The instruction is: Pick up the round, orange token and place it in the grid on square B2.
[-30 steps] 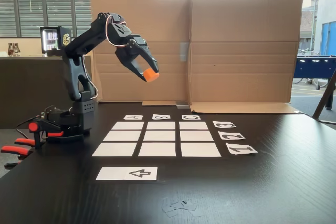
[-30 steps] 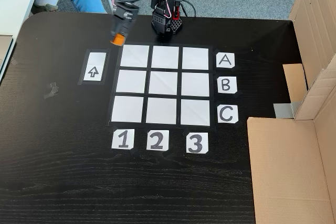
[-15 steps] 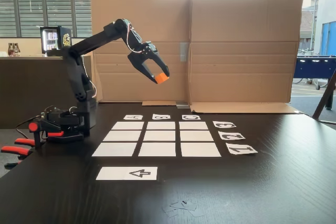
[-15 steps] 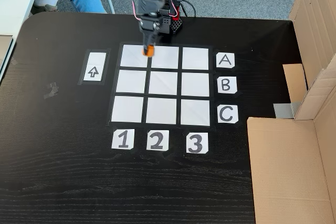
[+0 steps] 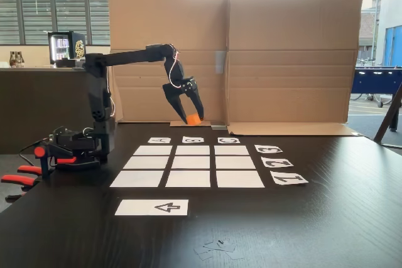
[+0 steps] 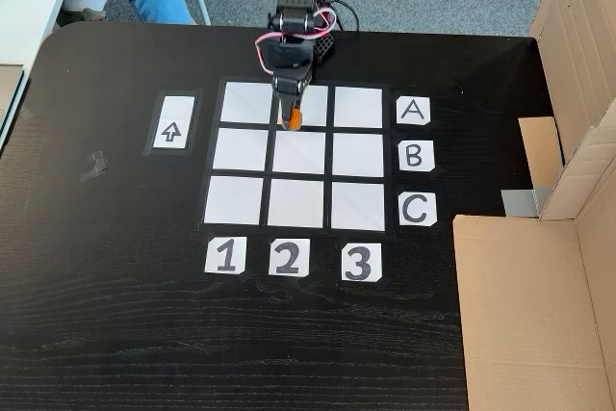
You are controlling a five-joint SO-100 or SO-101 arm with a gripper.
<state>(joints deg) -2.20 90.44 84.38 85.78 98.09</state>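
The pick-up is done: the token (image 5: 193,118) sits clamped between the jaws of the gripper (image 5: 193,117), carried in the air above the grid (image 6: 240,150). In the top-down fixed view the token (image 6: 293,120) appears over the boundary between the top-middle cell and square B2 (image 6: 302,153), so the carry looks nearly complete. What remains, by my reading, is a short advance, the descent and the release onto the centre cell. Label cards read A (image 6: 413,111), B and C down one side, 1 (image 6: 224,256), 2 and 3 along another; a separate strip (image 6: 171,123) on the bench (image 6: 115,315) bears a black arrow.
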